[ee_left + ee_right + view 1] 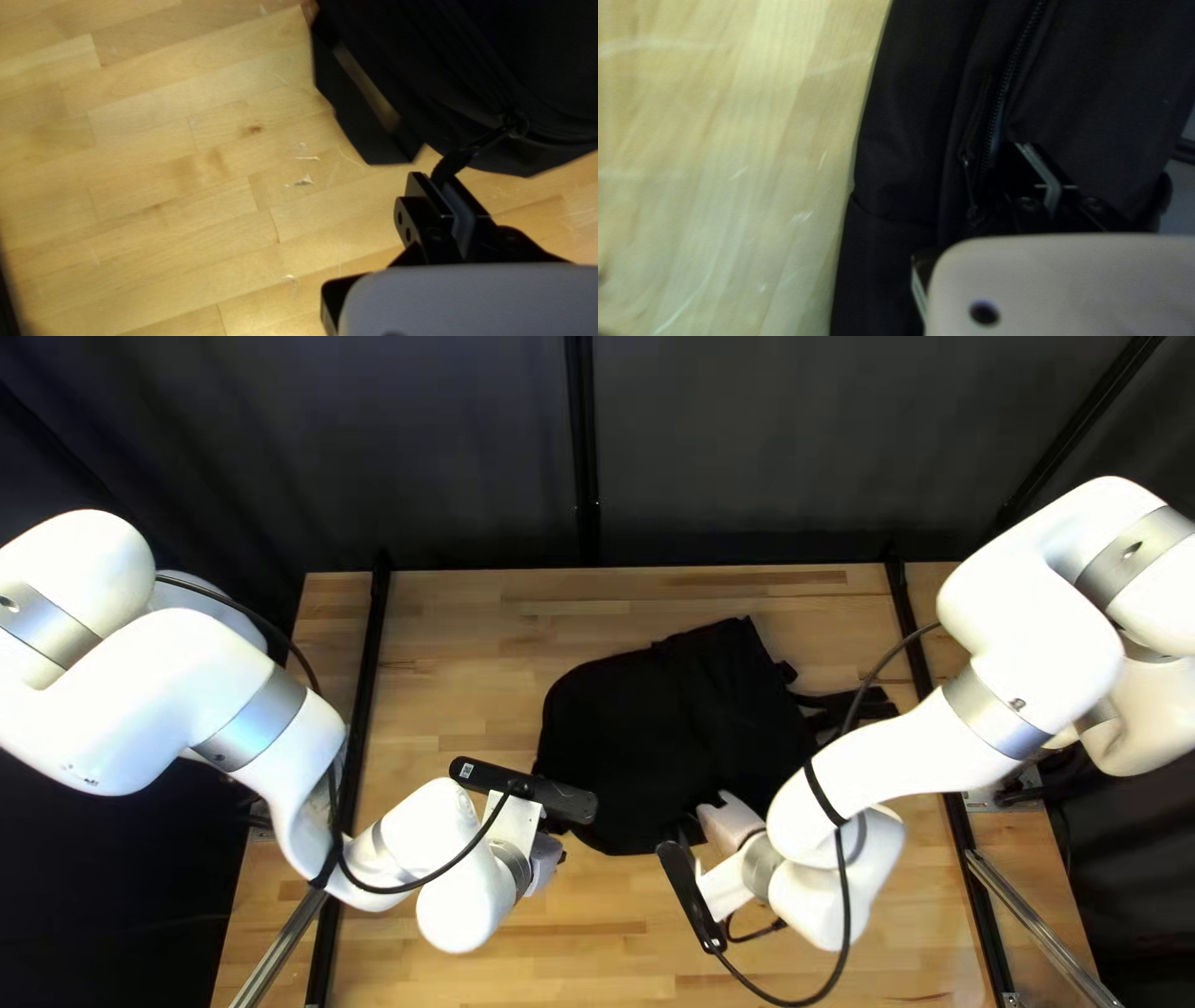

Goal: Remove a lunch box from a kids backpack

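Left claw [441,180] clamping zip pull [455,163] at backpack's [660,734] near left; right claw [1027,148], fingers together, bracing near side. Lunch box hiding, presumably inside. Unzipping seemingly proceeding; next move needing steady pull along track.

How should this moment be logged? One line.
left pincer: shut on zipper pull | right pincer: shut beside backpack zipper | lunch box: unseen
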You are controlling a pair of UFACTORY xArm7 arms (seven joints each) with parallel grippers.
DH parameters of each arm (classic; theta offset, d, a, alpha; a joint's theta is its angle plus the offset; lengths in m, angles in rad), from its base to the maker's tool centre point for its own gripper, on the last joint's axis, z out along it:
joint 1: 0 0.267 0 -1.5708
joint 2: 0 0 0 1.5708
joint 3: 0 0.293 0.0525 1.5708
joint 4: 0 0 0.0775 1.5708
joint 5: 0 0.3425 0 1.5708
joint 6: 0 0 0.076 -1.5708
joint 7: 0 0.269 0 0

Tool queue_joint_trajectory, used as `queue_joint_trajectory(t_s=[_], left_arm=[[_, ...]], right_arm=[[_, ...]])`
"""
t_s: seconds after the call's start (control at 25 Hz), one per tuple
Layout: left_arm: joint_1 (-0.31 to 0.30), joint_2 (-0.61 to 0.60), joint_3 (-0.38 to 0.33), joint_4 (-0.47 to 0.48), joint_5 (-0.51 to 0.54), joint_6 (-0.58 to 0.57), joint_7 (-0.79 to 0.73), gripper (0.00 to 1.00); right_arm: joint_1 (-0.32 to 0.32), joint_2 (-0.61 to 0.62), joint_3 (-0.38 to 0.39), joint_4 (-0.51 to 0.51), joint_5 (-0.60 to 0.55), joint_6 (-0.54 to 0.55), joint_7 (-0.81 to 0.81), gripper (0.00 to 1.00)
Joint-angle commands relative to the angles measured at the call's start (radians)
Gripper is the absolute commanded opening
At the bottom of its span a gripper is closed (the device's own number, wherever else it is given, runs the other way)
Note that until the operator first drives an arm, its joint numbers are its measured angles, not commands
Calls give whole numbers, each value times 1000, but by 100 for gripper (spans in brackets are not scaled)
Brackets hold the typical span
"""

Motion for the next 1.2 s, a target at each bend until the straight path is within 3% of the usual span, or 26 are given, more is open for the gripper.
queue_joint_trajectory(t_s=[0.04,0.2,1.2], left_arm=[[15,-21,15,-12,-12,-13,37,0],[31,-37,31,-24,-18,-29,76,0],[113,-166,152,-170,-69,-179,278,0]], right_arm=[[16,27,10,42,23,32,-16,0],[25,64,12,90,28,48,-38,0],[37,66,30,105,50,69,-88,0]])
